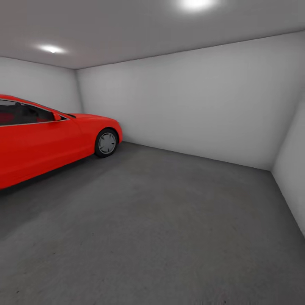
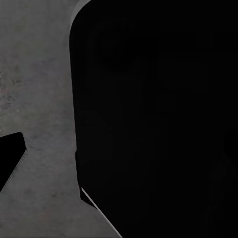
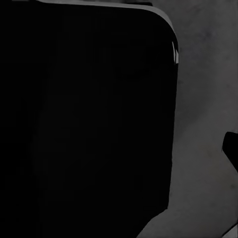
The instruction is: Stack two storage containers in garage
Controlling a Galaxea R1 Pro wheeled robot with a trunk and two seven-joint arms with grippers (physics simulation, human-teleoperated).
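I am in the garage, over its dark grey concrete floor (image 1: 161, 228). The two storage containers are out of view. In the left wrist view a large black rounded body (image 2: 158, 119) covers most of the picture, with mottled floor (image 2: 39, 89) beside it and a small black tip (image 2: 10, 158) at the edge. The right wrist view is similar: a black rounded body (image 3: 84, 119), a strip of floor (image 3: 203, 99), and a small black piece (image 3: 232, 148) at the edge. Neither pair of jaws can be read.
A red car (image 1: 38, 144) stands at the left, its front wheel (image 1: 106, 142) near the far wall. Pale grey walls (image 1: 190, 101) close the room at the back and the right (image 1: 292, 169). Open concrete stretches from the car to the right wall.
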